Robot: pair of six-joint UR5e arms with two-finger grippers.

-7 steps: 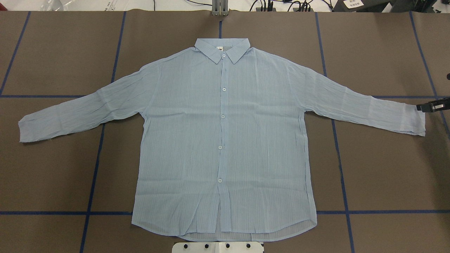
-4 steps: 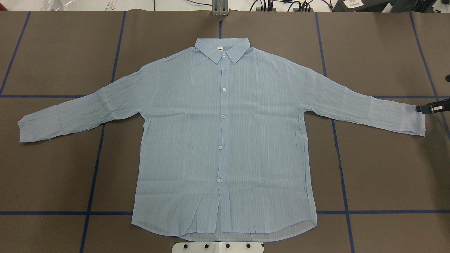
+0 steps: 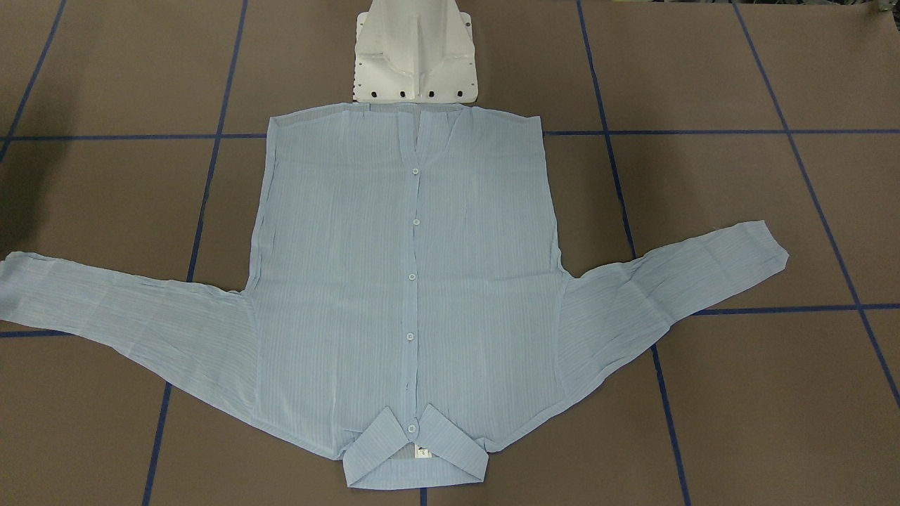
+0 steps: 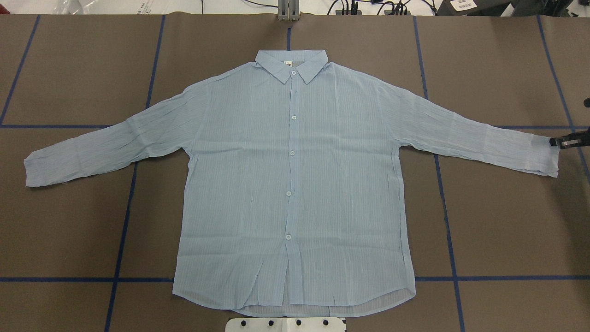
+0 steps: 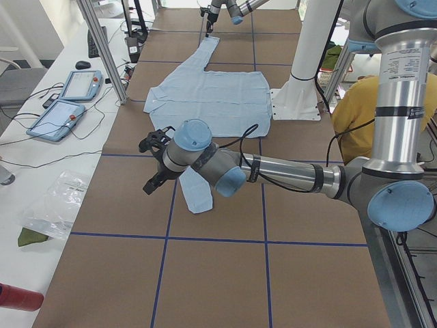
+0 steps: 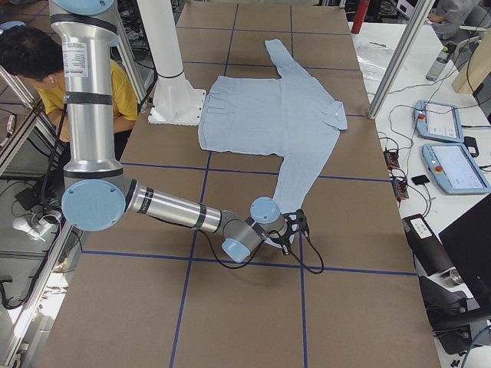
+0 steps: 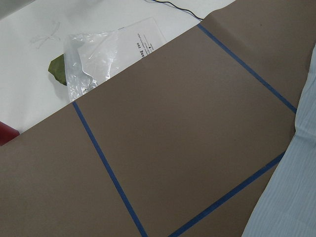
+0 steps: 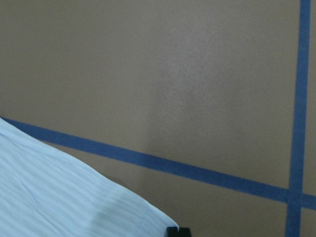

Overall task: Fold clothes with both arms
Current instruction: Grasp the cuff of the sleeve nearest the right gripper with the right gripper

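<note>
Across from the robot, the shirt (image 3: pixel 408 267) lies flat on the brown surface (image 3: pixel 738 70), both sleeves spread out. From above, the right gripper (image 4: pixel 554 142) sits a tiny bit further out than a moment ago, touching the top corner of the cuff (image 4: pixel 544 159) on the robot's right. I think the first sleeve fold is about to start. From the left end, the left gripper (image 5: pixel 150 166) hangs near the other cuff (image 5: pixel 198 201); I cannot tell how its fingers stand. From the right end, the right gripper is low at its cuff. Left wrist: only a shirt edge. Right wrist: one black fingertip (image 8: pixel 173 231) at the cuff corner; holding or not, I cannot tell.
</note>
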